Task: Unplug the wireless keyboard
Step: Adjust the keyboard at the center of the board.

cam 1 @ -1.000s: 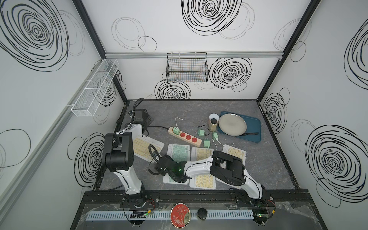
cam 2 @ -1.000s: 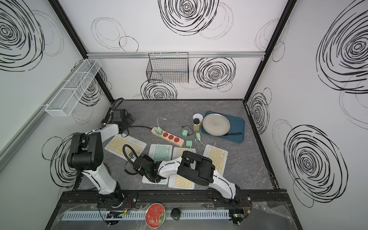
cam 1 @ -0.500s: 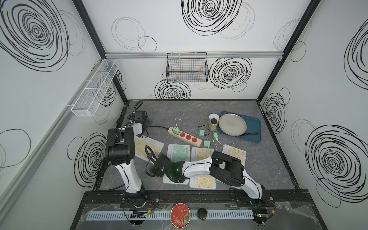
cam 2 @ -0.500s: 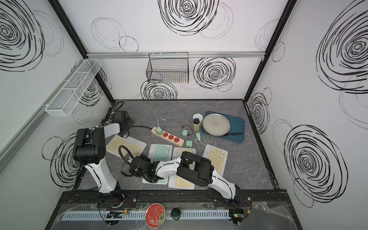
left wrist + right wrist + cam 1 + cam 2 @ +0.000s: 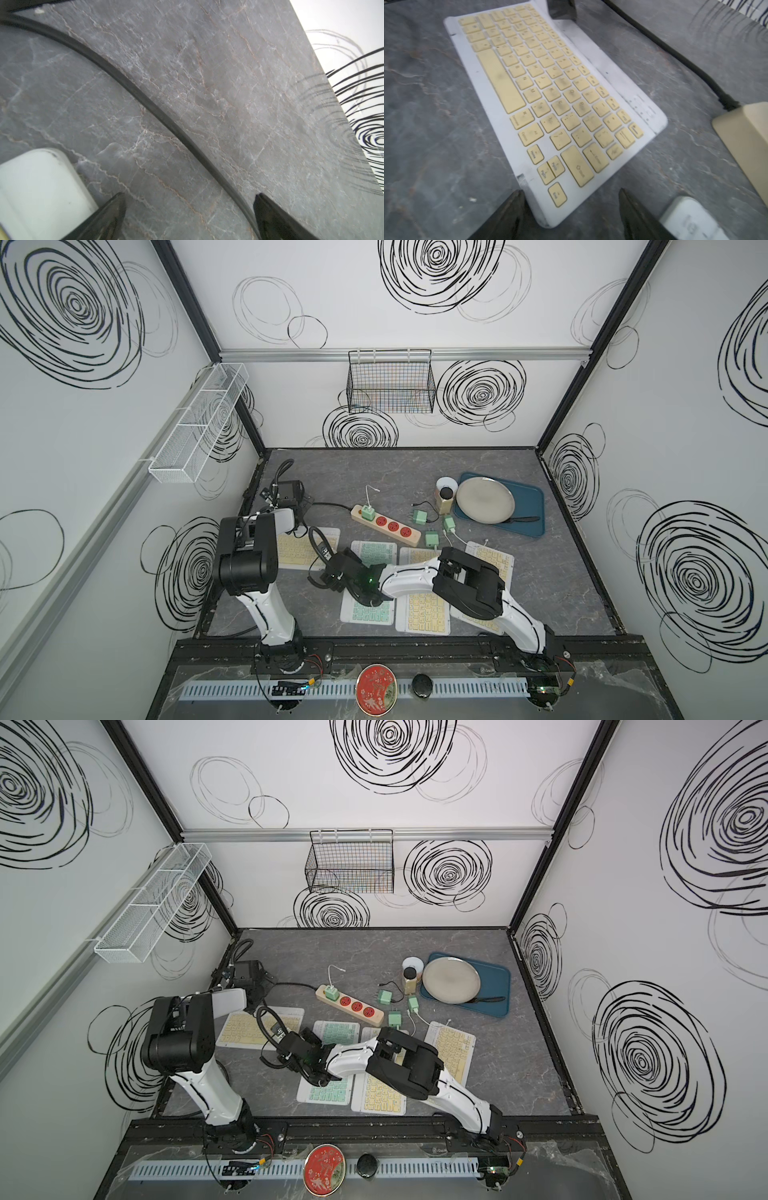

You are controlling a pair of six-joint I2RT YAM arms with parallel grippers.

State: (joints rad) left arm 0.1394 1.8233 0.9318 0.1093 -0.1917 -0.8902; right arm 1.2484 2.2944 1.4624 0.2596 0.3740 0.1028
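A white keyboard with yellow keys (image 5: 550, 89) lies at the table's left (image 5: 299, 549). Its near corner sits between the spread fingers of my right gripper (image 5: 570, 190), which is open, low over the table (image 5: 326, 574) and holds nothing. My left gripper (image 5: 190, 194) is open near the back left (image 5: 301, 508), above bare table, with the strip's black cord (image 5: 166, 122) beside one fingertip. Several more keyboards, green (image 5: 370, 556) and yellow (image 5: 490, 564), lie in the middle. A thin white cable (image 5: 457, 537) runs from a loose green charger (image 5: 449, 524) toward the right-hand yellow keyboard.
A beige power strip (image 5: 386, 524) with red sockets carries one green charger (image 5: 367, 513). Three more green chargers (image 5: 419, 516) lie loose beside it. A blue tray (image 5: 532, 506) with a plate and a small jar (image 5: 445, 497) stand at the back right.
My right gripper has moved toward the back, to the left yellow keyboard's corner, and its jaws have spread wider. The left arm has shifted only slightly.
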